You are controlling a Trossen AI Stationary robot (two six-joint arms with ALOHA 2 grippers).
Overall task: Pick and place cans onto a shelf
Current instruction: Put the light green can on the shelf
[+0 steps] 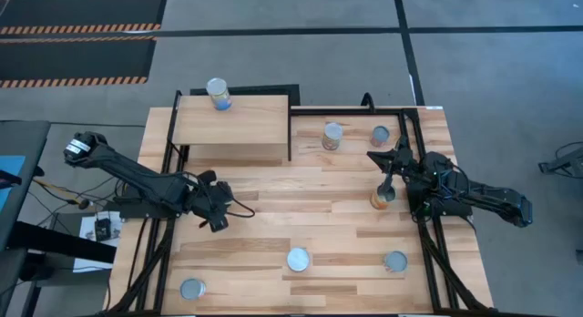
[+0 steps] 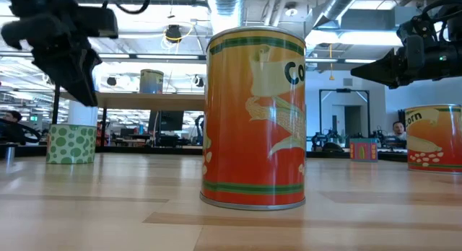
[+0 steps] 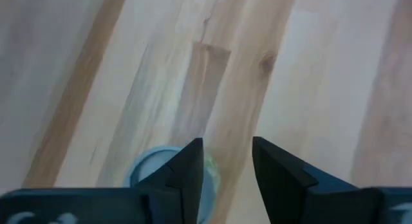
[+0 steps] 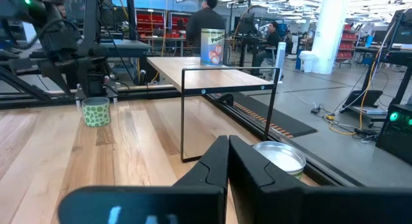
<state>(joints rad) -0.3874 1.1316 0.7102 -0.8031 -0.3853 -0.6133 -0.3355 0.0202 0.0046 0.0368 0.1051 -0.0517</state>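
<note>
Left gripper point(image 1: 219, 219) over left-middle tabletop point(image 1: 301, 203), fingers point(image 3: 190, 169) parted, holding nothing; green-dotted can point(image 4: 96, 111) stands just below it. Right gripper point(image 1: 387, 191) at right side, fingers pressed together, empty, just above orange corn can point(image 1: 378, 201). One bluish can point(image 1: 218, 94) upright on shelf point(image 1: 246, 121), near back edge. Six other cans on tabletop, upright, spread well apart.

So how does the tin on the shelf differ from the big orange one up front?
The bluish can stands raised on the shelf; the orange can stands on the table. The bluish can's label is blue and white; the orange can's is orange-red with corn. Both stand upright.
</note>
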